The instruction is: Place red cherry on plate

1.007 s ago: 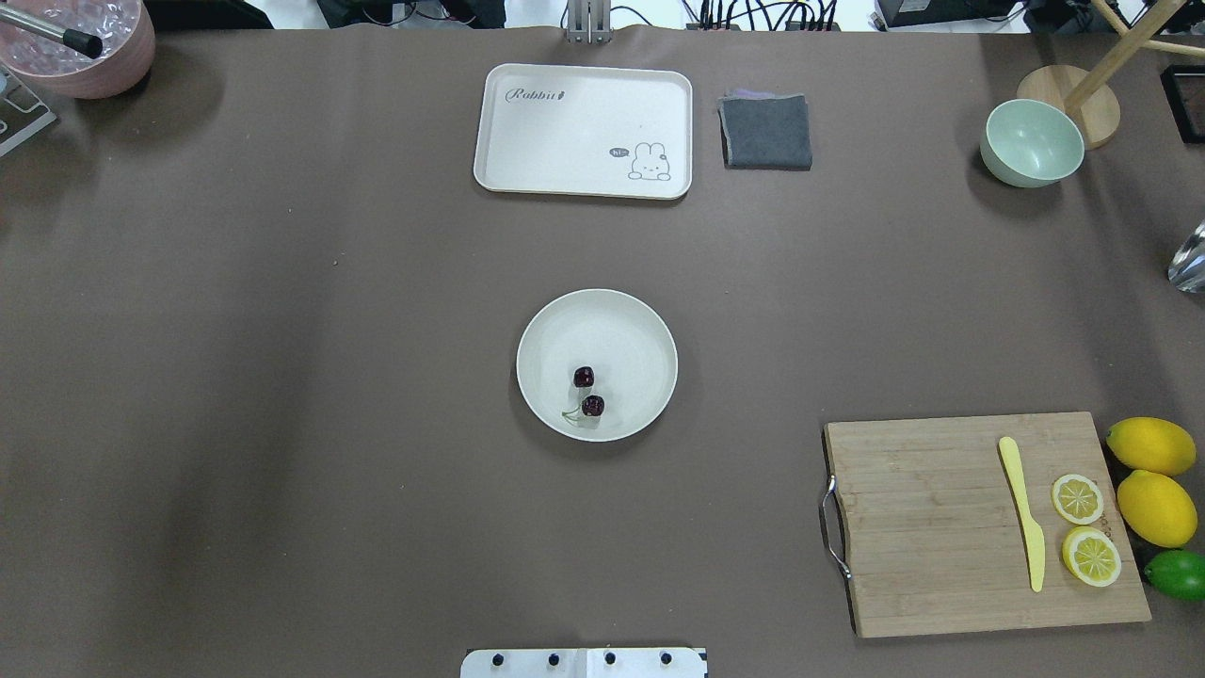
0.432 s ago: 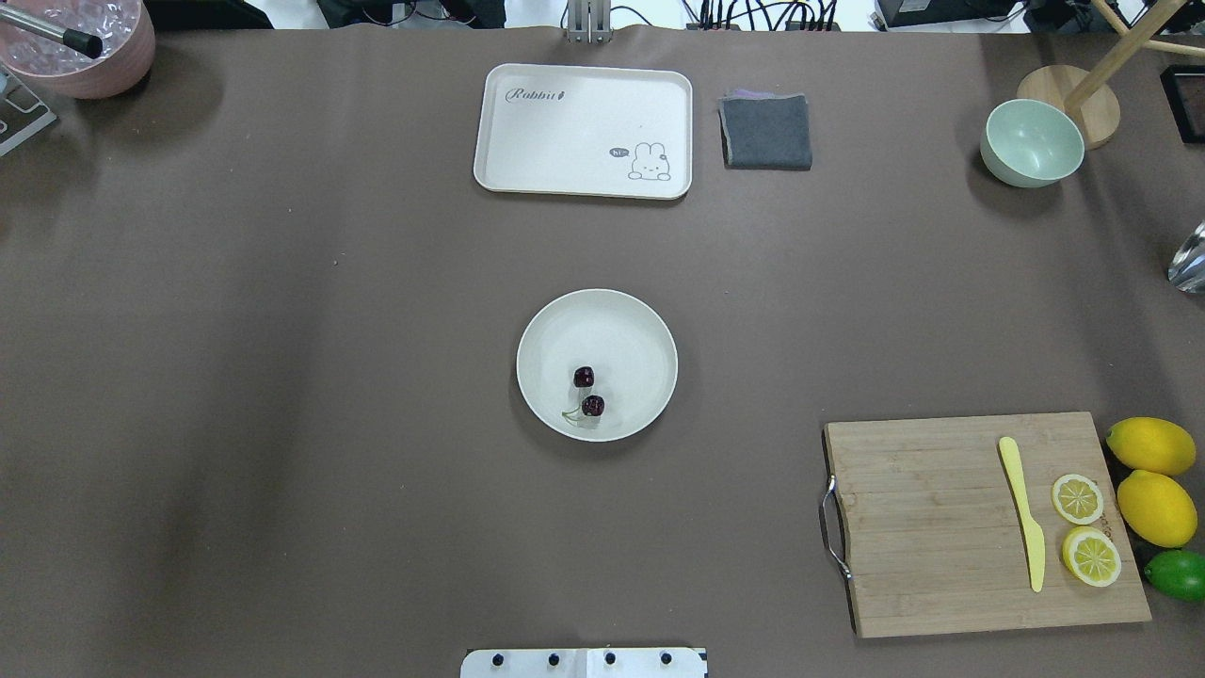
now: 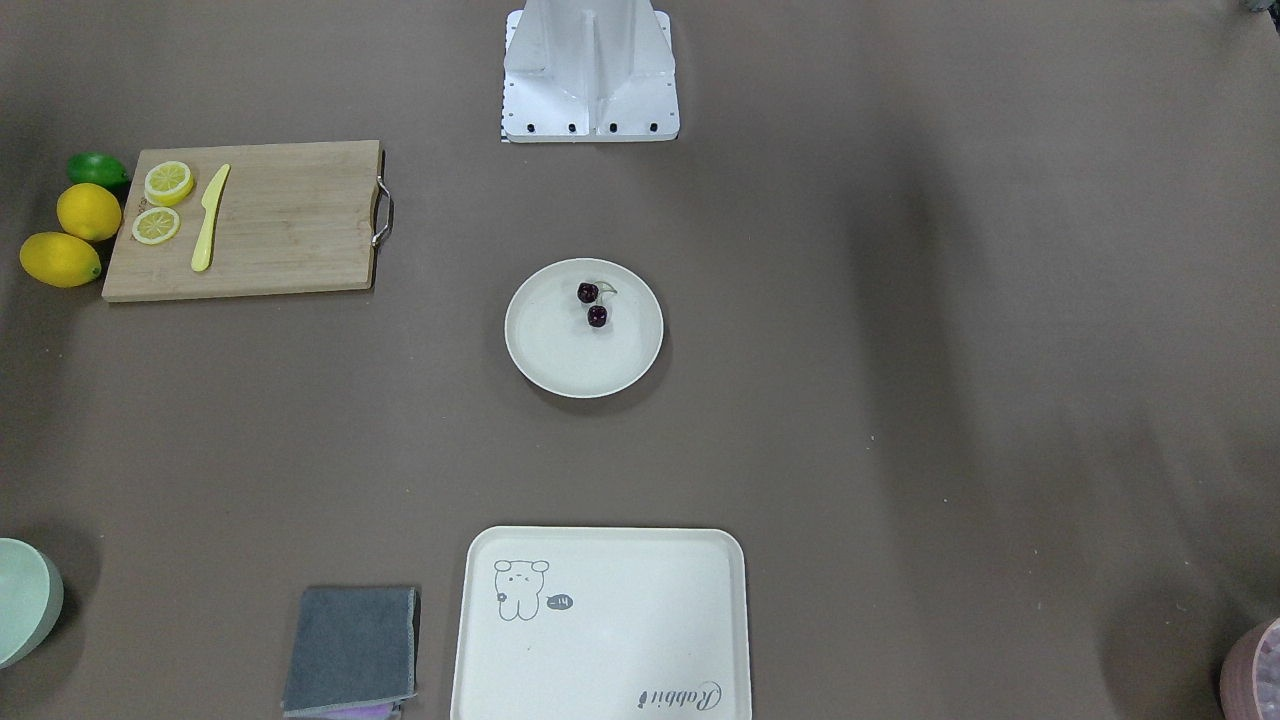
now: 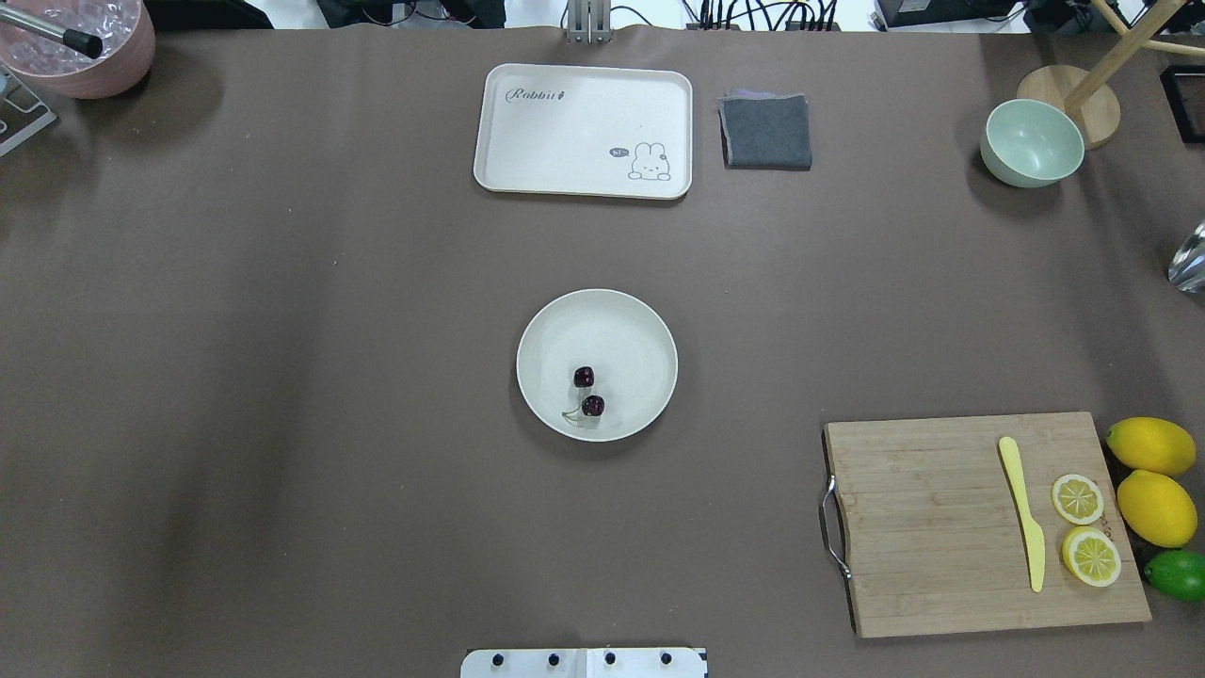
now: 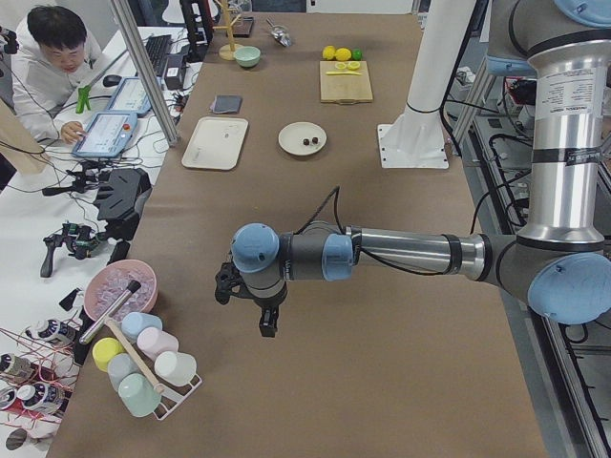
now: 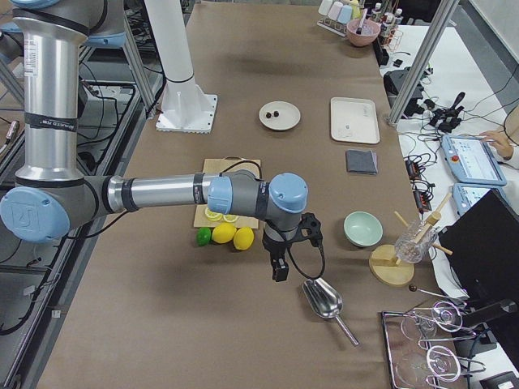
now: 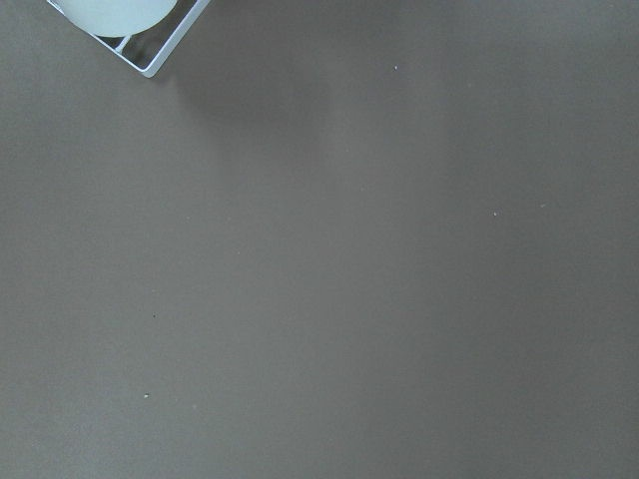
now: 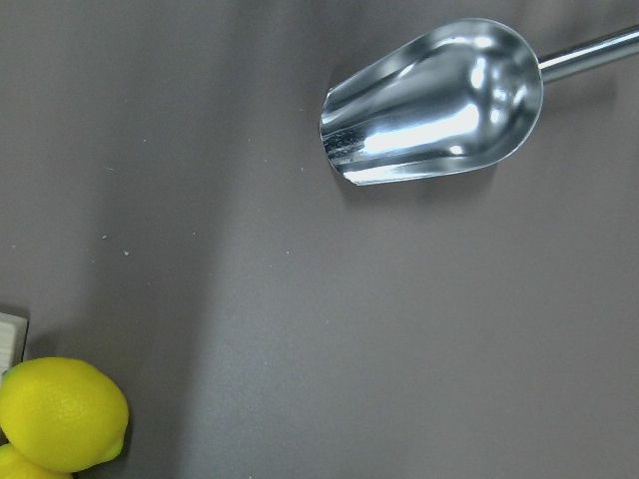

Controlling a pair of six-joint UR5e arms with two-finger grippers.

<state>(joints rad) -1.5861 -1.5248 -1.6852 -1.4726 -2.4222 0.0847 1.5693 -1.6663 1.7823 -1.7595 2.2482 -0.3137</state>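
Observation:
The red cherry (image 4: 584, 377), a pair of dark glossy balls on a thin stem, lies inside the round off-white plate (image 4: 626, 334) at the table's middle, toward its robot-side rim. It also shows in the front-facing view, the cherry (image 3: 597, 316) on the plate (image 3: 560, 355). Neither gripper is near it. The left gripper (image 5: 267, 327) hangs over bare table far to the left, beside the cup rack. The right gripper (image 6: 279, 274) hangs far to the right, near the lemons and a metal scoop. Only side views show them, so I cannot tell whether they are open or shut.
A rabbit tray (image 4: 584, 130), grey cloth (image 4: 765, 132) and pale green bowl (image 4: 1032, 143) sit at the far edge. A cutting board (image 4: 941, 527) with a yellow knife, lemon slices, lemons (image 4: 1150, 445) and a lime lies at the right. A metal scoop (image 8: 434, 100) lies below the right wrist. A person (image 5: 48, 57) sits beyond the table.

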